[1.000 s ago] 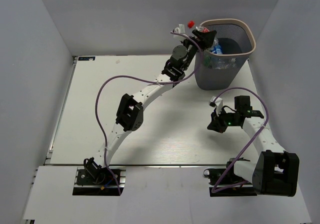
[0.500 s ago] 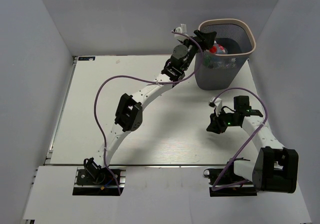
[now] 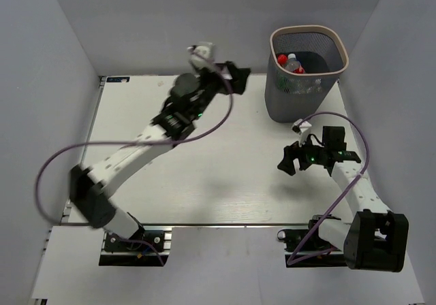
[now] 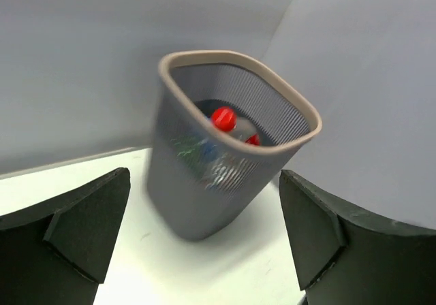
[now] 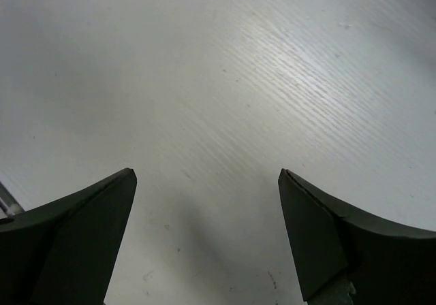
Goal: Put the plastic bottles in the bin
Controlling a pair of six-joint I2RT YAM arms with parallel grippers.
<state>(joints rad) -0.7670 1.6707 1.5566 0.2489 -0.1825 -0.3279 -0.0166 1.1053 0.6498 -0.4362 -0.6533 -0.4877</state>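
The bin (image 3: 294,104) stands upright at the far right of the white surface (image 3: 225,175), close to the back wall. It has a dark mesh wall and a pale beige rim. The plastic bottles (image 3: 293,62) lie inside it. One clear bottle with a red cap (image 4: 223,118) is uppermost, and a second patch of red sits just beside it. In the left wrist view, more clear plastic with traces of blue and green shows through the mesh lower down. How many bottles are inside cannot be told. The left tool (image 3: 235,75) is held high over the far middle of the surface. It is to the left of the bin, apart from it, and points toward it. Its jaws are spread wide with nothing between them, and in its own camera the two dark fingers (image 4: 82,216) frame the bin from either side. The right tool (image 3: 286,161) hangs over the near right part of the surface, in front of the bin and well apart from it. Its jaws are also spread and carry nothing, and between its fingers (image 5: 75,237) only bare, finely grained surface shows. A purple cable (image 3: 68,158) loops out from the left arm.
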